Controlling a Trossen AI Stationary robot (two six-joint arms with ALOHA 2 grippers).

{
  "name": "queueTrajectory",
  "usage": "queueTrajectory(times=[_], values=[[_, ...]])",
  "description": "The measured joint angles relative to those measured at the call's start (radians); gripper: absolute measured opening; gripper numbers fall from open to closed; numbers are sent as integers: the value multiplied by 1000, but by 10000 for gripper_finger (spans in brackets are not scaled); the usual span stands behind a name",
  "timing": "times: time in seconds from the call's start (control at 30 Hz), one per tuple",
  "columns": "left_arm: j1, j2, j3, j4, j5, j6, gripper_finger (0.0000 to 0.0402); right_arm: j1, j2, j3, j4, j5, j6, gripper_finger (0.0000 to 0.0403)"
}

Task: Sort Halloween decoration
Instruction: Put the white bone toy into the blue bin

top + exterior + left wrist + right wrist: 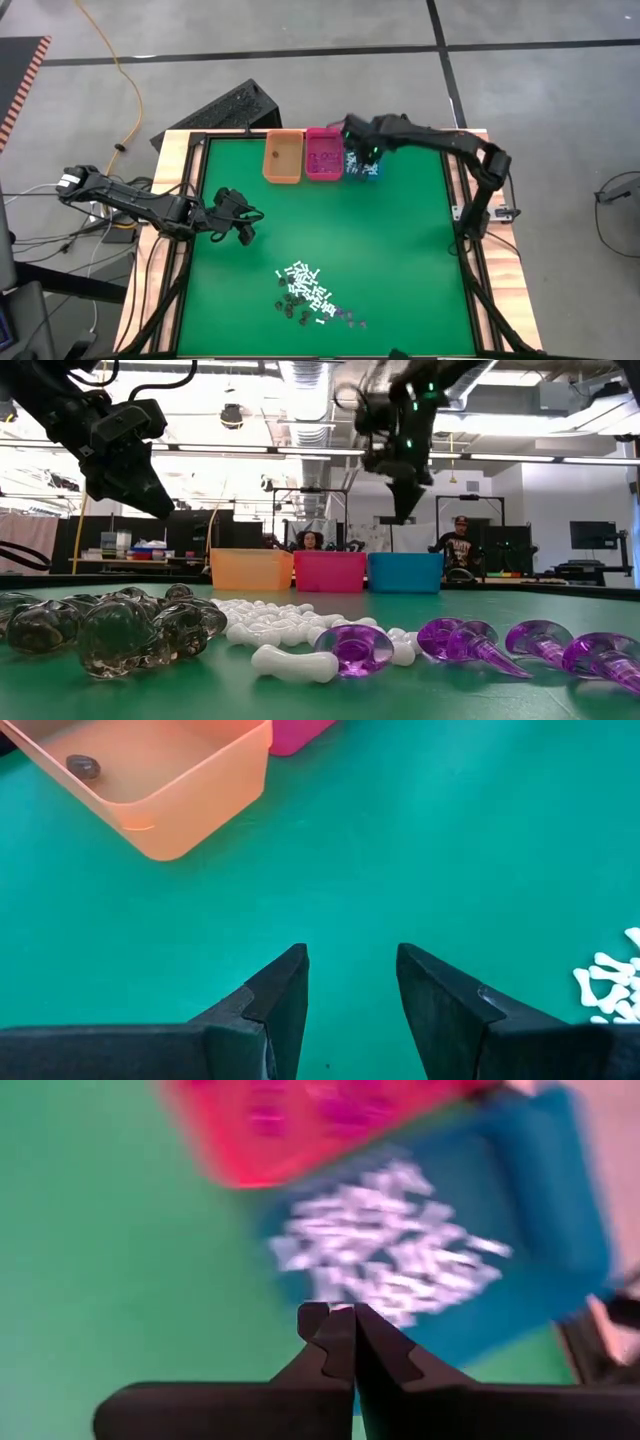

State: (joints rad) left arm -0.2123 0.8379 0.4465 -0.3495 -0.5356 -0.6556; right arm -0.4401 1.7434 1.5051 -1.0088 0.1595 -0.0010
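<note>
Green tabletop (400, 260), wood-framed, both arms over it. Three bins in a row at the far edge: orange bin (282, 157), pink bin (323, 154), teal bin (364, 166). Right pincer (352, 150) hangs above the teal bin, just beside the pink one; fingers pressed together, nothing visible between them. Directly below it in the right wrist view, the teal bin (560, 1210) holds a heap of white sticks (390, 1255), blurred; the pink bin (320, 1120) holds purple bits.

Left pincer (246, 228) hovers over bare green, well apart from the bins, jaws partly open and empty. Ahead of it, the orange bin (170, 790) has one dark piece (83, 766) on its floor.

Halloween decoration pile (312, 293) lies on the tabletop on the near side of both pincers, closer to the left one, far from the right: white sticks (290, 660) mostly in the middle, dark brown-black bits (110, 630) and purple bits (470, 645) around the pile's near edges. Some white sticks (610, 985) show off to one side of the left pincer.

People sit in the room beyond the bins.
</note>
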Motion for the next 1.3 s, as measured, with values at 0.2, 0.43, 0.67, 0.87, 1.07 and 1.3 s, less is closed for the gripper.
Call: queueTrajectory(times=[0.2,0.43,0.67,0.87,1.07,1.3], values=[[0,0,0,1,-2,7,144,-141,12,0,53,-43,-3,93],[0,0,0,1,-2,6,144,-121,11,0,138,-55,-2,186],[0,0,0,1,-2,7,144,103,11,0,189,-182,62,193],[0,0,0,2,-2,7,144,423,12,0,365,-40,172,181],[0,0,0,3,-2,8,144,660,27,1,484,131,199,171],[0,0,0,6,0,12,144,763,146,5,492,67,80,170]])
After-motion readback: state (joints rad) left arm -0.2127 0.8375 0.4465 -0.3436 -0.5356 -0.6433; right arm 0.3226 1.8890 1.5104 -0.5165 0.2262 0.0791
